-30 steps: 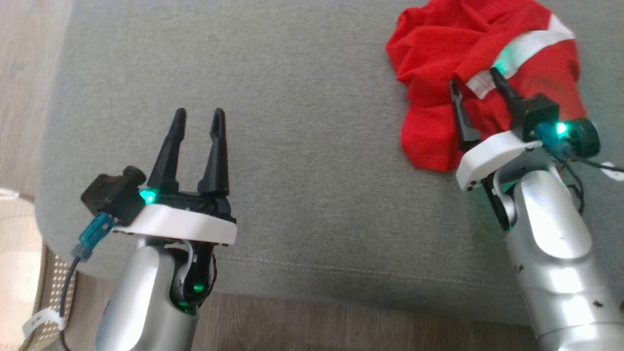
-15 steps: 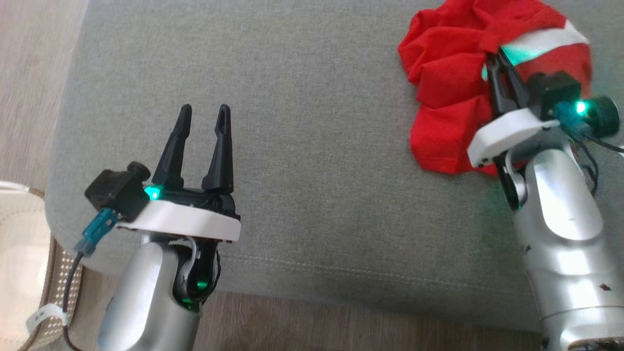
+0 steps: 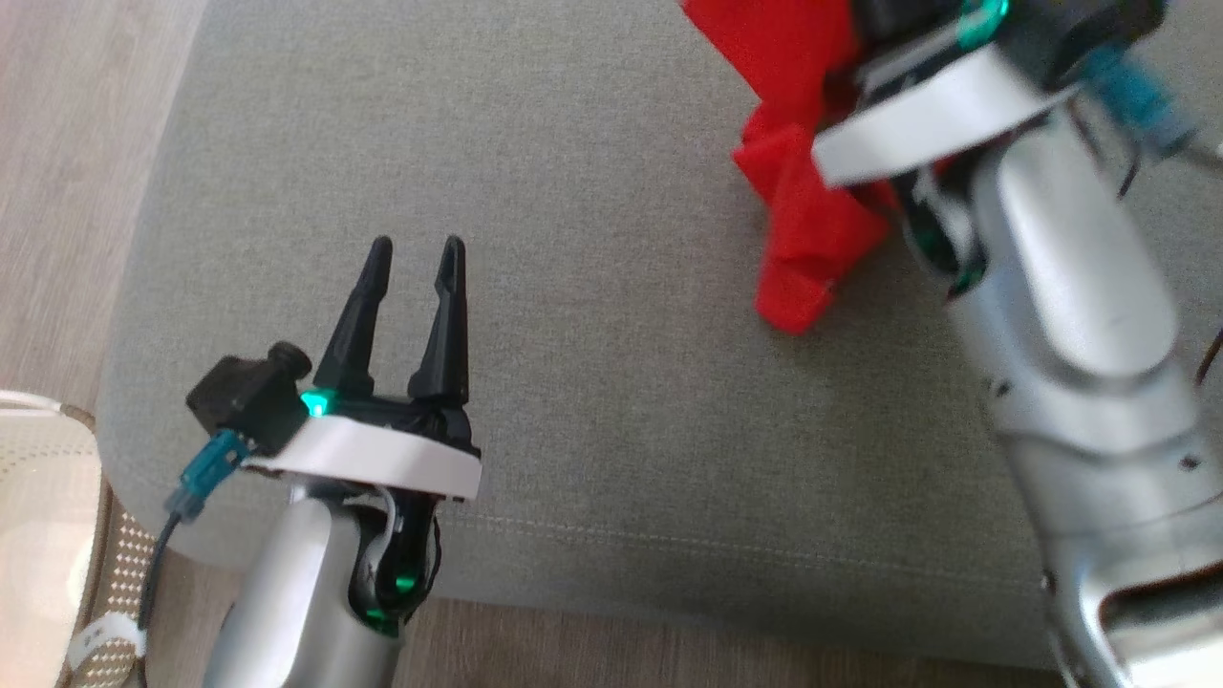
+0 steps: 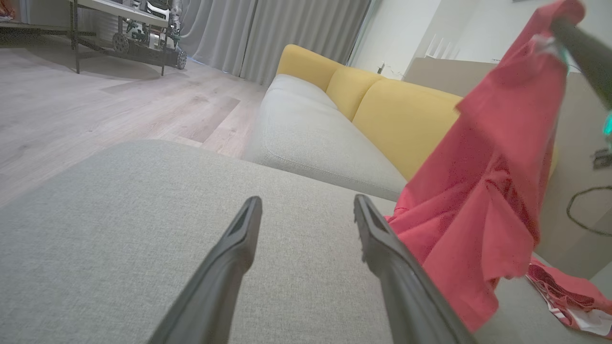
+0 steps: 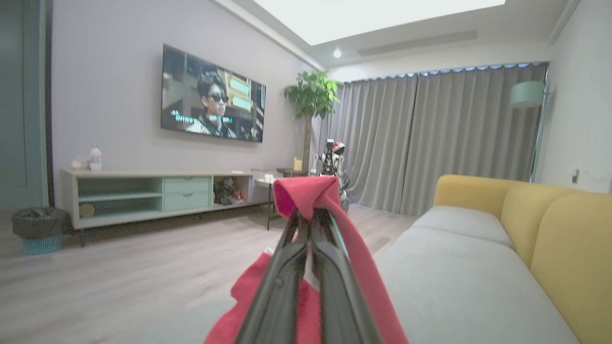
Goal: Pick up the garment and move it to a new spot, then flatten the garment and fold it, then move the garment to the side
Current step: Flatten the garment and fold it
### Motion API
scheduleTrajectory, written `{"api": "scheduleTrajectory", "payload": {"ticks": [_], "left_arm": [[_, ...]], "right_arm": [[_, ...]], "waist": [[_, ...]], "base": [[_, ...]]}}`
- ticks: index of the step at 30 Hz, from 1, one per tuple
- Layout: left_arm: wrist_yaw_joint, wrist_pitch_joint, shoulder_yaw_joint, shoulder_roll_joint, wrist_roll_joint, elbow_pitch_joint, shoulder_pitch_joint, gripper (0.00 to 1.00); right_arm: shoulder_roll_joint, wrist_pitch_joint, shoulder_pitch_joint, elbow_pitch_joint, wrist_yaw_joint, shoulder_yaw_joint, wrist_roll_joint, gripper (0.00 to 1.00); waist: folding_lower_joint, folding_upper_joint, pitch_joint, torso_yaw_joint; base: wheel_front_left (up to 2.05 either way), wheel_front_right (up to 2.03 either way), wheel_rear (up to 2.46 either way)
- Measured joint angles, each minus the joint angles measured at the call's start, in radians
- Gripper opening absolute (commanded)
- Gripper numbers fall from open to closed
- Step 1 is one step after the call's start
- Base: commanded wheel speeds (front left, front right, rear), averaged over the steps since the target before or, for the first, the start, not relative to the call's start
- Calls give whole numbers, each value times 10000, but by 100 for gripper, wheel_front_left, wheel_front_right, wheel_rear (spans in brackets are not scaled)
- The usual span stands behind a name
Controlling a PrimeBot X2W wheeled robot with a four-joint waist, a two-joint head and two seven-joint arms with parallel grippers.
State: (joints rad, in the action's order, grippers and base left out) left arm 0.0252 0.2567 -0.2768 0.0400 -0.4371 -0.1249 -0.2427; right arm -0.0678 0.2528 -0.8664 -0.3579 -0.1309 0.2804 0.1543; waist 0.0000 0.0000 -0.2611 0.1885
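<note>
- right end effector point(image 5: 311, 215) is clamped tight on a fold of the red garment point(image 3: 803, 239), cloth bunched over its fingertips
- garment hangs off it in the upper right of the head frame, over the grey cushion point(image 3: 573, 382)
- left end effector point(image 3: 413, 263) sits lower left, fingers spread wide, holding nothing

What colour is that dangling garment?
The garment is red, clearest in the left wrist view.
</note>
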Motion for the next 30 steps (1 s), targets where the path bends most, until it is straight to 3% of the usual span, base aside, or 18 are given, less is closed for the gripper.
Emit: {"api": "scheduleTrajectory", "payload": {"ticks": [5, 10, 15, 21, 22, 23, 24, 30], "left_arm": [[0, 0, -4, 2, 0, 0, 156, 100], [0, 0, 10, 4, 0, 2, 155, 100], [13, 0, -17, 4, 2, -102, 148, 100], [12, 0, -56, 6, 35, -138, 93, 100], [12, 0, -52, 6, 48, -148, 85, 100], [15, 0, -52, 4, 79, -173, 73, 100], [15, 0, -46, 4, 127, -207, 62, 100], [25, 0, 12, 6, 228, -362, 33, 100]], "right_arm": [[-224, 29, -638, 180, 0, -456, 422, 0], [-754, 40, -710, 157, 0, -2092, 1131, 0], [-1609, 42, 155, -1126, 0, -3927, 1162, 0], [-1850, 40, 1432, -2775, 0, -4696, 922, 0], [-1854, 35, 1530, -2947, 0, -4761, 788, 7], [-1856, 0, 1615, -3126, 0, -4882, 604, 83], [-1852, -35, 1675, -3289, 0, -5066, 418, 100], [-1501, -33, 2052, -3181, 0, -5747, -721, 100]], "waist": [[0, 0, 34, 7], [0, 0, -41, -63], [0, 0, -198, -269], [0, 0, -405, -531], [0, 0, -428, -591], [0, 0, -446, -655], [0, 0, -459, -721], [0, 0, -414, -1131]], "base": [[0, 0, 0], [0, 0, 0], [0, 0, 0], [0, 0, 0], [0, 0, 0], [0, 0, 0], [0, 0, 0], [0, 0, 0]]}}
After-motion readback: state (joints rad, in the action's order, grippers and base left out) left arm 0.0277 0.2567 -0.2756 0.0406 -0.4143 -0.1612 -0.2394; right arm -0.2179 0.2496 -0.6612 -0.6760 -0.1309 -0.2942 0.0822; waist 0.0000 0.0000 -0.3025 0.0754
